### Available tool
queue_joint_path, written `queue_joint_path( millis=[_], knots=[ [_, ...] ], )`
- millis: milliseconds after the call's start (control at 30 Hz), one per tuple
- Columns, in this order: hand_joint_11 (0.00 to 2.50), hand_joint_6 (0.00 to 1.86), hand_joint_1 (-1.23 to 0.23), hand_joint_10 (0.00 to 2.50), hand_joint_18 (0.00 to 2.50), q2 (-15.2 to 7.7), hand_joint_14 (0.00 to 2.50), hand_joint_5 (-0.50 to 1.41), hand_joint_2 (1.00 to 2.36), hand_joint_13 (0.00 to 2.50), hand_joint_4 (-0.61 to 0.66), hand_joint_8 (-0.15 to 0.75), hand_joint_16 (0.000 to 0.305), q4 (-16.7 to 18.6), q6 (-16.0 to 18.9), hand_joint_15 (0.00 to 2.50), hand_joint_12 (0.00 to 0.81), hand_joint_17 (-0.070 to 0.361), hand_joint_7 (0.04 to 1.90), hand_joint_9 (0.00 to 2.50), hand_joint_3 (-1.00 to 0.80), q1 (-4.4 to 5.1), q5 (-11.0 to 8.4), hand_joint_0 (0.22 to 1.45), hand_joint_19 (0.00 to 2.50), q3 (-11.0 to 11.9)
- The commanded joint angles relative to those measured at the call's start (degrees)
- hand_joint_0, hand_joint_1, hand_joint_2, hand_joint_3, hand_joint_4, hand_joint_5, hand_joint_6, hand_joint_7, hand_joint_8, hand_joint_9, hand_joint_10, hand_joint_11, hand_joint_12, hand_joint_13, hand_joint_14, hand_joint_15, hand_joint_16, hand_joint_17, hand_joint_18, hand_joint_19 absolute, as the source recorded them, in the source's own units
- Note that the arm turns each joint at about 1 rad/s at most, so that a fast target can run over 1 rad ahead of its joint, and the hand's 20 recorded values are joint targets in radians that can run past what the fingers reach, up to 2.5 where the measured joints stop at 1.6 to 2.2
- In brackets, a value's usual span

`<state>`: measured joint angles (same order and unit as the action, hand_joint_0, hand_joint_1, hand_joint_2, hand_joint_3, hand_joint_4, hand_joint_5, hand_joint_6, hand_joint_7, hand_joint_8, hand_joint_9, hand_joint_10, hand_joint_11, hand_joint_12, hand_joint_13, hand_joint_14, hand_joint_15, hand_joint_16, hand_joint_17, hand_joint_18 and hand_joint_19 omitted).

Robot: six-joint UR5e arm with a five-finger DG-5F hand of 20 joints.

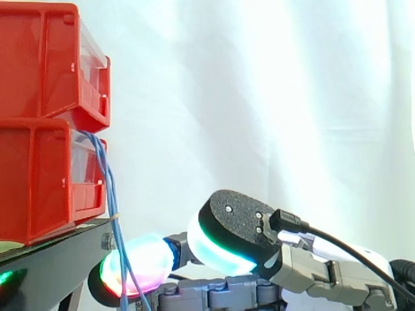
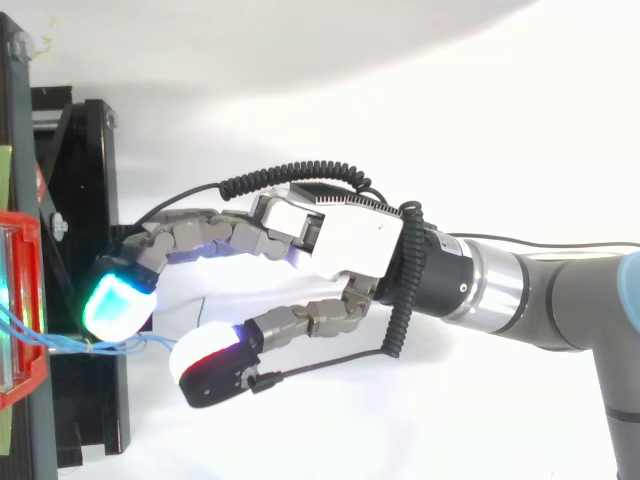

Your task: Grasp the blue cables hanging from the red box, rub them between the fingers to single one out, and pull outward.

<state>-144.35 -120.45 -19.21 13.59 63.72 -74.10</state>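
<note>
Thin blue cables (image 1: pixel 109 194) hang from the lower of two stacked red bins (image 1: pixel 39 175) and slant down past the edge of the black stand (image 1: pixel 52 259). My hand (image 2: pixel 345 240) reaches in from the right at the cables' lower stretch. One finger pad (image 2: pixel 118 302) glows cyan and the thumb pad (image 2: pixel 205 352) glows white and red. The cables (image 2: pixel 70 343) run into the gap between these two pads. In the side view they cross in front of the glowing finger pad (image 1: pixel 139 264). A narrow gap still separates the pads, so nothing is pinched.
The upper red bin (image 1: pixel 45 58) juts out above the cables. The stand's black frame (image 2: pixel 85 200) lies close to the left of my fingertips. A white curtain (image 1: pixel 272 97) hangs behind, and open room lies to the right, where the arm (image 2: pixel 540 290) comes in.
</note>
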Motion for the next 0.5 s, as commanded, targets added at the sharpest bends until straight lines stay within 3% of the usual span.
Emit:
queue_joint_path(
  millis=[0, 133, 267, 400, 467],
  knots=[
    [0.00, 0.50, -0.65, 0.00, 0.28, -1.02, 0.01, -0.15, 1.01, 0.49, 0.25, 0.249, 0.035, 0.04, 0.93, 0.23, 0.282, 0.079, 0.75, 0.50, -0.39, -0.23, -0.17, 0.56, 0.21, 0.10],
    [0.00, 0.50, -0.65, 0.00, 0.30, -4.36, 0.01, -0.16, 1.01, 0.51, 0.25, 0.248, 0.035, 1.97, 2.16, 0.23, 0.285, 0.079, 0.75, 0.51, -0.39, -0.67, 0.09, 0.56, 0.22, 2.03],
    [0.00, 0.50, -0.65, 0.00, 0.31, -5.07, 0.01, -0.16, 1.01, 0.52, 0.25, 0.249, 0.035, 2.59, 3.74, 0.25, 0.287, 0.079, 0.76, 0.51, -0.39, -1.03, 0.53, 0.56, 0.23, 2.82],
    [0.00, 0.50, -0.65, 0.00, 0.32, -5.15, 0.01, -0.16, 1.01, 0.54, 0.25, 0.249, 0.035, 2.06, 2.69, 0.25, 0.286, 0.079, 0.76, 0.53, -0.39, -1.29, 0.97, 0.56, 0.23, 3.44],
    [0.03, 0.50, -0.65, 0.00, 0.33, -6.65, 0.01, -0.15, 1.01, 0.56, 0.26, 0.254, 0.035, 2.59, 2.25, 0.27, 0.285, 0.079, 0.77, 0.56, -0.39, -1.55, 1.06, 0.56, 0.24, 4.75]
  ],
)
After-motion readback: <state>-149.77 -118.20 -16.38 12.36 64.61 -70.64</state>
